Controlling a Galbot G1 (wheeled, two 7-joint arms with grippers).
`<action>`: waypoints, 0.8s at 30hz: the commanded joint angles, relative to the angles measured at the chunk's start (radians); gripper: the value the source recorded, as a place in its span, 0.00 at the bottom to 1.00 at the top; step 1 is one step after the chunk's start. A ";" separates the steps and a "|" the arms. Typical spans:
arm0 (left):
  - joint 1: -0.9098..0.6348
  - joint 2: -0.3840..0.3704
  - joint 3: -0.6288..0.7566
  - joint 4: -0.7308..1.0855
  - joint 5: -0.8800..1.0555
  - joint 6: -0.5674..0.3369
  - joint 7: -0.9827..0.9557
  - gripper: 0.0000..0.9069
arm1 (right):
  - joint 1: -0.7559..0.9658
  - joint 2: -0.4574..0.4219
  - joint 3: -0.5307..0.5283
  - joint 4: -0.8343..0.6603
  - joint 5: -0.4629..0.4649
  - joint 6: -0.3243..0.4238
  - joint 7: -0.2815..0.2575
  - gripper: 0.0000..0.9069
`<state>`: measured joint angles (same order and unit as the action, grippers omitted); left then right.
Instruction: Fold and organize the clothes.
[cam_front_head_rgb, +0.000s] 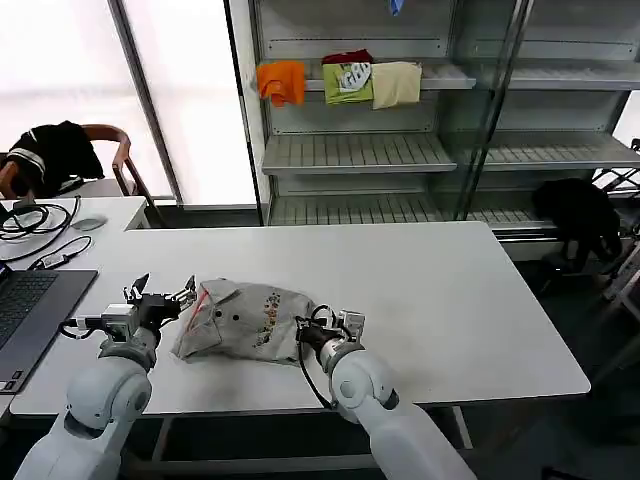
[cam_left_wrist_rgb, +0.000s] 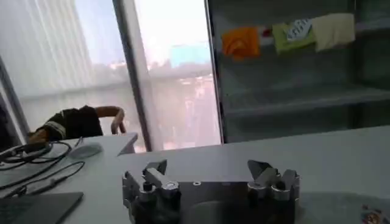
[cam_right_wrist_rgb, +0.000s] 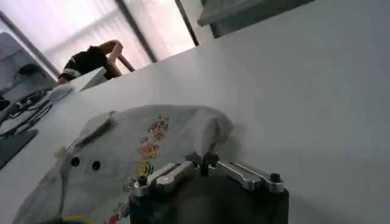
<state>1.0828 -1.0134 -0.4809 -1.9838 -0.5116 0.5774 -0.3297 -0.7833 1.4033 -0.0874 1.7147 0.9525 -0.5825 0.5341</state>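
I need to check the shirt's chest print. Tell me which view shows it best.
The right wrist view: the print on the grey T-shirt runs close and unobstructed. The head view shows it small, between both grippers. The left wrist view catches just a sliver at the frame's edge.

**Colours and patterns on the table and shelf**

T-shirt (cam_front_head_rgb: 245, 318): light grey, small multicoloured print down the chest, red at the neck, two dark dots. Table (cam_front_head_rgb: 440, 300): plain white. Shelf garments: orange (cam_front_head_rgb: 281, 82), green with white lettering (cam_front_head_rgb: 347, 82), cream (cam_front_head_rgb: 397, 84). Laptop (cam_front_head_rgb: 30, 310): dark grey. Cables (cam_front_head_rgb: 35, 218): black.
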 joint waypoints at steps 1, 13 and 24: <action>-0.001 -0.004 0.003 0.000 0.000 0.000 -0.002 1.00 | 0.047 -0.132 -0.024 0.022 -0.004 -0.001 -0.048 0.00; -0.030 -0.035 0.042 0.018 0.021 0.000 -0.007 1.00 | 0.078 -0.327 0.055 -0.023 -0.006 0.001 -0.136 0.00; -0.032 -0.058 0.059 0.020 0.040 0.000 -0.008 1.00 | 0.100 -0.379 0.122 -0.075 -0.108 0.002 -0.191 0.00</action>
<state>1.0512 -1.0610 -0.4289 -1.9669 -0.4821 0.5774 -0.3377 -0.7053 1.1035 -0.0243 1.6733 0.9027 -0.5813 0.3924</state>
